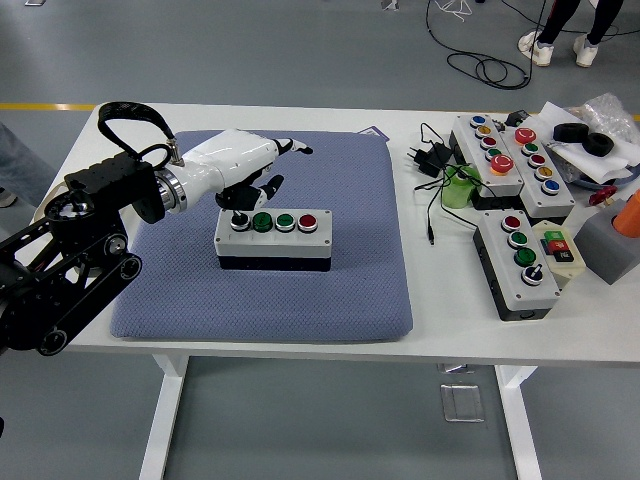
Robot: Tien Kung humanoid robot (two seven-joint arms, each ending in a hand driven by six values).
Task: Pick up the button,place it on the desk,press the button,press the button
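A white button box (pixel 272 237) with a black base lies on the blue-grey mat (pixel 350 280). Its top carries a black knob, two green buttons and a red button (pixel 307 221) in a row. My left hand (pixel 262 165), white with black fingertips, hovers above and behind the box's left end. Its fingers are relaxed and hold nothing, with one fingertip pointing right and the thumb hanging toward the black knob. The hand does not touch the box. My right arm is out of view.
Right of the mat lie three more button boxes (pixel 515 262), a black power adapter with cables (pixel 428 158), a green cup (pixel 457 190), tape rolls (pixel 584 137) and an orange object on a grey block (pixel 615 235). A tray (pixel 60 208) sits at the table's left edge.
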